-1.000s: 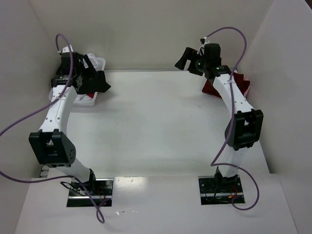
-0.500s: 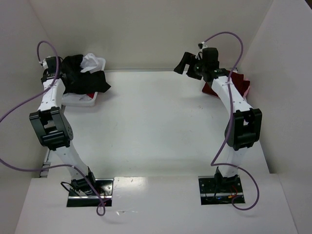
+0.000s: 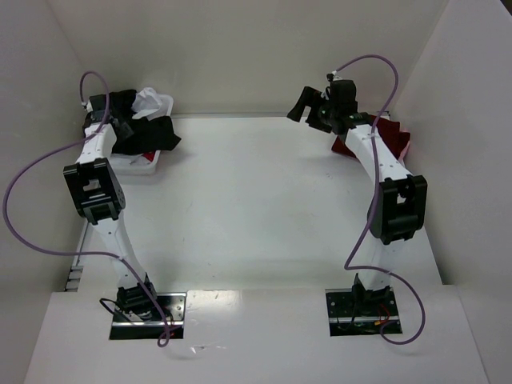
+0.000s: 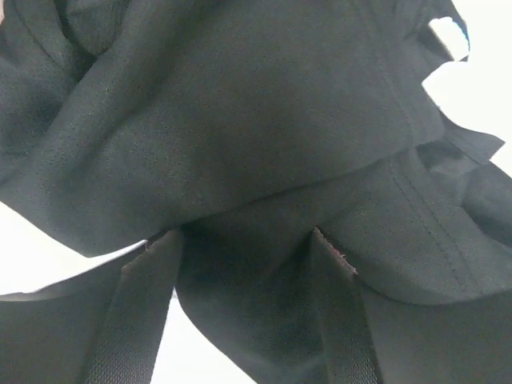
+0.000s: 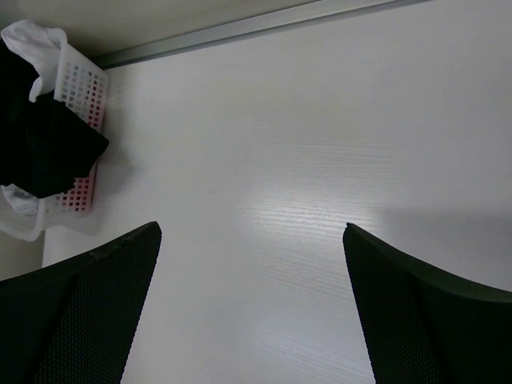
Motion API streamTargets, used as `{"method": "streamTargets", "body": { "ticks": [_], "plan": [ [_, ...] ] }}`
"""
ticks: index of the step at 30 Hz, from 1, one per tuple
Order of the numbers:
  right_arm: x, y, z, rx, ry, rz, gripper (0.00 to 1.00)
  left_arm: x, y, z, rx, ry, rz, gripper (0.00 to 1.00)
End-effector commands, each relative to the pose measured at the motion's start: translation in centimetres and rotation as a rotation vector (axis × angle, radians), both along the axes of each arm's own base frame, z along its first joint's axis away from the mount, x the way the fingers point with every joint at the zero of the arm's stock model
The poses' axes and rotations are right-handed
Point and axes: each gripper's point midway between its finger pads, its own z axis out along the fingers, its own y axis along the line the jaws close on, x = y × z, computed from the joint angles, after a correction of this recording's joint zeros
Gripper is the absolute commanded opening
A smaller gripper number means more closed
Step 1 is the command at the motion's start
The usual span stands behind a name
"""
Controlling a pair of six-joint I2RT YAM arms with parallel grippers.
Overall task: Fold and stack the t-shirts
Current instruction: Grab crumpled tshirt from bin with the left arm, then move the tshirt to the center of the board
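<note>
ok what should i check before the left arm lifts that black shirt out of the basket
1. black t-shirt inside the left gripper: ok, cloth fills the gap.
2. firm hold: cannot tell, jaws stand apart.
3. white t-shirt free of the black one in the basket: cannot tell.
4. right gripper open and empty above the table: ok.
5. dark red t-shirt out of the lift path, far right: ok.
</note>
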Motion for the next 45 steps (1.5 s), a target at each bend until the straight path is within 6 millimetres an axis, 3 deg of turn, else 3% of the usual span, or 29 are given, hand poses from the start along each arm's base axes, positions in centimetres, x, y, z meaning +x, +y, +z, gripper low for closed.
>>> {"method": "streamTargets", "body": {
  "ticks": [1,4,7,8,9,13,17,20,22,25,28,29,30,31,34,36,38,39,41,42,45],
  "plan": [
    [0.8,-0.2,1.5,-0.012,-0.035,-0.037,1.00,1.0,0.6,1.3,-0.010,-0.054,0.004,0.57],
    [1.0,-0.2,1.2,-0.013,-0.036,-0.039,1.00,1.3,0.3,1.4,-0.013,-0.062,-0.017,0.45],
    [1.3,-0.4,1.8,-0.028,-0.043,-0.043,1.00,1.4,0.2,3.0,-0.012,-0.086,-0.025,0.24],
    [1.4,-0.6,2.0,-0.041,-0.048,-0.050,1.00,1.6,0.0,3.6,-0.015,-0.103,-0.035,0.15],
    [1.5,-0.7,2.0,-0.044,-0.049,-0.057,1.00,1.6,-0.2,5.0,-0.014,-0.128,-0.044,0.00],
    [1.1,-1.0,4.0,-0.047,-0.093,-0.062,1.00,1.3,-1.2,9.8,-0.011,-0.203,-0.098,0.00],
    [0.8,-0.8,6.0,-0.039,-0.129,-0.044,1.00,0.0,-4.9,18.0,0.116,-0.269,-0.196,0.00],
    [-0.5,-0.9,8.2,-0.038,-0.167,-0.036,1.00,-2.2,-8.9,25.0,0.178,-0.341,-0.302,0.00],
    [-1.5,-1.2,9.8,-0.032,-0.202,-0.041,1.00,-3.9,-12.3,28.4,0.187,-0.381,-0.388,0.00],
    [-3.7,-1.8,11.8,-0.037,-0.244,-0.044,1.00,-7.6,-21.3,32.8,0.202,-0.453,-0.629,0.00],
    [-6.2,-2.5,13.6,-0.043,-0.273,-0.053,1.00,-11.5,-27.9,35.0,0.233,-0.483,-0.765,0.00],
    [-7.4,-2.9,14.9,-0.046,-0.300,-0.058,1.00,-13.2,-31.1,34.8,0.226,-0.472,-0.828,0.00],
    [-8.3,-3.0,15.2,-0.045,-0.309,-0.059,1.00,-14.4,-32.9,35.0,0.201,-0.478,-0.867,0.00],
    [-9.0,-3.1,14.3,-0.039,-0.287,-0.062,1.00,-15.8,-36.1,34.4,0.147,-0.473,-0.940,0.00],
    [-12.3,-3.9,14.7,-0.011,-0.298,-0.090,1.00,-18.5,-39.6,31.6,0.029,-0.428,-1.010,0.00],
    [-13.8,-4.2,13.3,-0.006,-0.271,-0.093,1.00,-20.4,-40.3,30.6,-0.045,-0.430,-1.051,0.03],
    [-15.8,-4.4,12.8,-0.003,-0.259,-0.084,1.00,-22.2,-41.5,27.2,-0.131,-0.394,-1.125,0.34],
    [-16.6,-4.5,12.5,-0.004,-0.254,-0.084,1.00,-22.7,-41.7,24.4,-0.150,-0.341,-1.139,0.47],
    [-17.9,-4.8,11.1,-0.020,-0.220,-0.079,1.00,-23.8,-41.7,22.5,-0.195,-0.325,-1.134,0.90],
    [-18.5,-5.0,10.4,-0.027,-0.203,-0.084,1.00,-24.0,-41.5,21.5,-0.200,-0.305,-1.131,0.98],
    [-19.4,-5.1,8.0,-0.030,-0.146,-0.082,1.00,-24.3,-40.9,20.9,-0.184,-0.289,-1.110,1.00]
  ]
}}
